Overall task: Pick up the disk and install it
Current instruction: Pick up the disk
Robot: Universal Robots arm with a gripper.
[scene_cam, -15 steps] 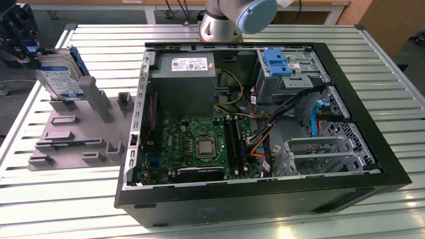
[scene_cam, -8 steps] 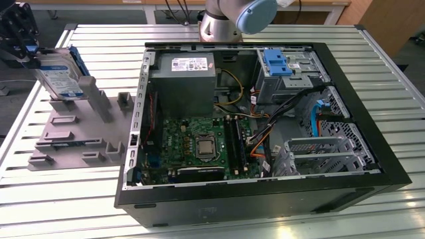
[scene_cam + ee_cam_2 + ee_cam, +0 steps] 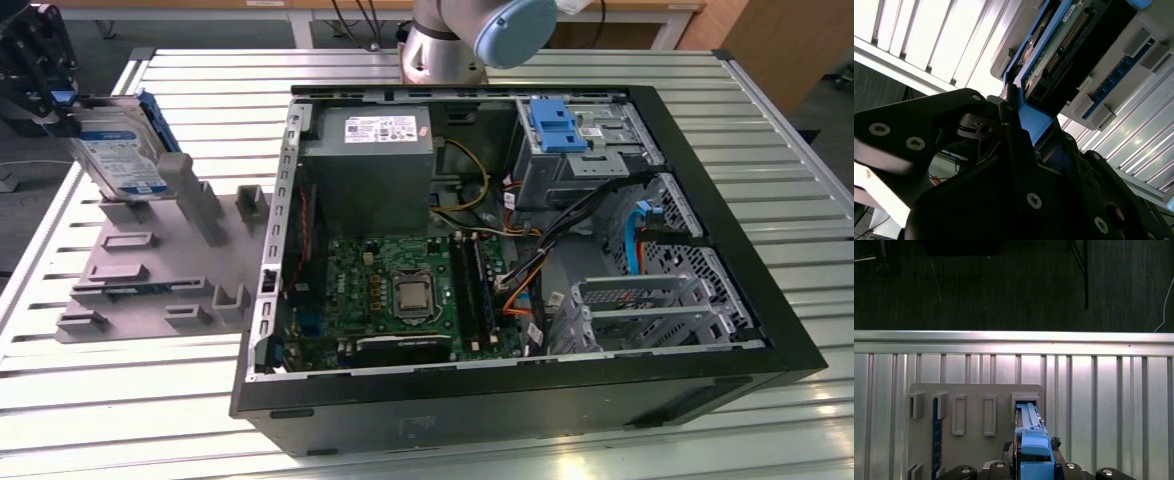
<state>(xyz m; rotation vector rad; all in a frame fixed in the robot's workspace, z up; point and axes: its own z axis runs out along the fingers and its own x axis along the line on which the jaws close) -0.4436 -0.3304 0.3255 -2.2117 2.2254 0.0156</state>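
Tool (image 3: 64, 112) grips the disk (image 3: 120, 155) by the upper end of its blue side rail (image 3: 1031, 122). In the second wrist view, 2 dark fingers (image 3: 1008, 114) press against the plastic from either side. The disk stands on edge, nearly upright, at the far corner of the grey rack (image 3: 147, 270), with its labelled face turned toward the rack's middle. Its lower edge sits at 1 of the rack's upright slots. I cannot tell whether it rests in that slot or has just cleared it. The rack lies flat on the slatted worktop (image 3: 134, 400), and the open computer case (image 3: 747, 300) sits just beside the rack, on the exterior view's right.

The step in hand looks like drawing the disk out of the rack. To do it well, the pull should probably run straight along the slot, so the rails do not bind on the slot walls. The hold is on a narrow plastic rail at 1 end, so the heavy metal body could swing or twist in the grip. A slow, level lift with the disk upright should limit that. The disk should be well above the rack's other posts (image 3: 990, 415) before any sideways travel.
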